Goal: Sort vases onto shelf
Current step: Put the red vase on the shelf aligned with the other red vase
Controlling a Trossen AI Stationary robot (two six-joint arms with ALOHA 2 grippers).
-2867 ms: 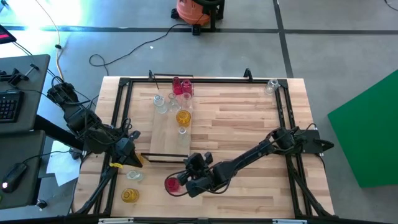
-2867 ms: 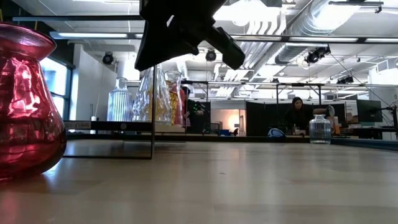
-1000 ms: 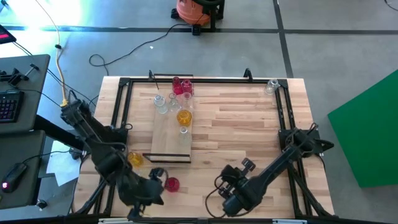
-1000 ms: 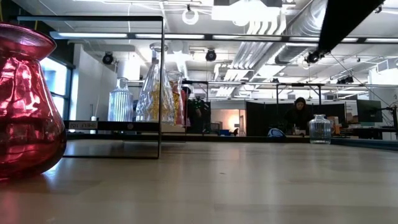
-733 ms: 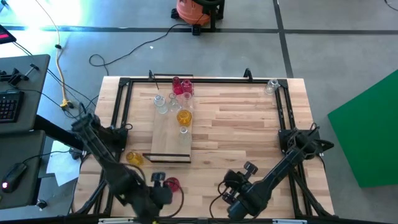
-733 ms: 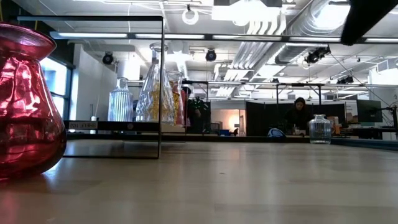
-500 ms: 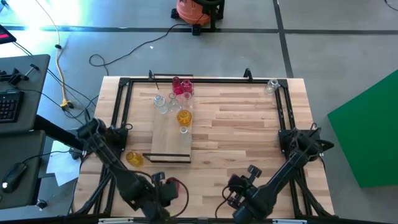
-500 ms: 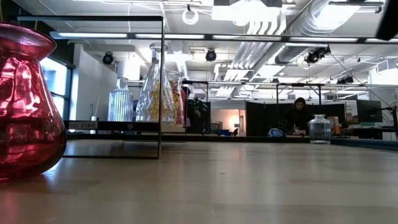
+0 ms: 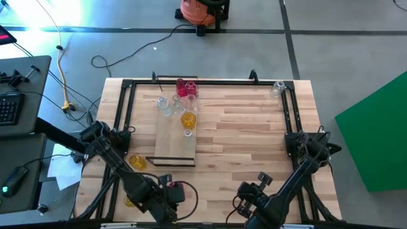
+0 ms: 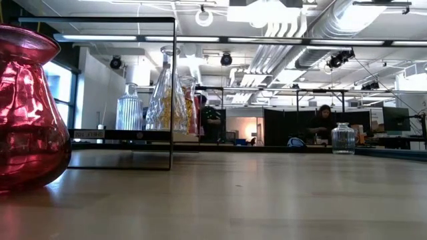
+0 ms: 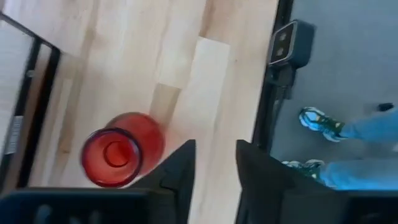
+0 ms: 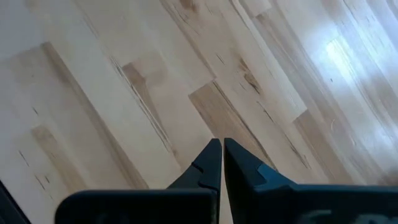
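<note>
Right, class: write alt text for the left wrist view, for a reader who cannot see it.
A red vase stands upright on the wooden tabletop, seen from above, beside the left gripper, whose jaws are parted and hold nothing. Beyond the table's black frame, a person's shoes show on the grey floor.

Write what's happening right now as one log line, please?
left gripper: open, beside red vase, not holding | right gripper: shut, empty, over bare table | shelf: several vases placed

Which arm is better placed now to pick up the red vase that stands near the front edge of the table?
Probably left. The left gripper is open beside the red vase; the right gripper is shut over bare table.
</note>
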